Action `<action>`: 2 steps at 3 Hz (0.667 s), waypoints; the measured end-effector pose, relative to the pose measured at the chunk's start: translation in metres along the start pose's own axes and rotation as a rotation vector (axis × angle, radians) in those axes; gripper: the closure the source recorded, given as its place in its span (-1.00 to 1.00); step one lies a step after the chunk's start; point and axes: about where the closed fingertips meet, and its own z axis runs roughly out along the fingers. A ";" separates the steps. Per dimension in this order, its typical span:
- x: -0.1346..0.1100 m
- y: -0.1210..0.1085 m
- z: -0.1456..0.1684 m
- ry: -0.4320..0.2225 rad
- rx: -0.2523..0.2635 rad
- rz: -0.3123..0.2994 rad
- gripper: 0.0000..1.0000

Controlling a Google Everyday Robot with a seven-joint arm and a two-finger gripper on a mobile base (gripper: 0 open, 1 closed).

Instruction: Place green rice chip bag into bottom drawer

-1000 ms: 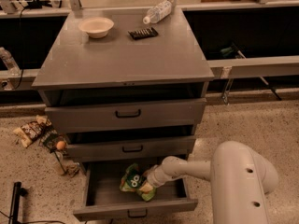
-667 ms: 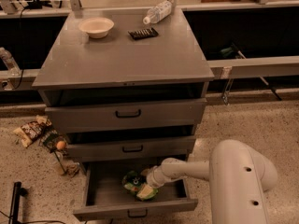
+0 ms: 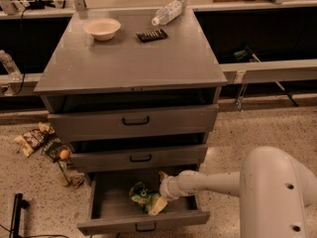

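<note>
The green rice chip bag [image 3: 142, 194] lies crumpled on the floor of the bottom drawer [image 3: 143, 226], which is pulled out, its small black handle on the front. My gripper [image 3: 158, 192] reaches into the drawer from the right, at the bag's right edge. Its pale fingers [image 3: 158, 206] stand spread apart, one touching the bag's lower right corner, the other up near the drawer's back. The bag rests on the drawer floor, not lifted.
The top drawer [image 3: 133, 122] and middle drawer [image 3: 139, 157] are slightly open. On the cabinet top stand a white bowl [image 3: 102, 28], a dark bar [image 3: 151, 34] and a lying plastic bottle [image 3: 167, 12]. Brown snack wrappers [image 3: 33, 138] litter the floor at left.
The bag has sunk from upright in my grip to lying low and flat in the drawer. My fingers have spread apart around it.
</note>
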 end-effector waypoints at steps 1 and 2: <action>-0.017 0.024 -0.041 -0.061 0.015 -0.004 -0.68; -0.021 0.037 -0.119 -0.109 0.114 0.030 -0.22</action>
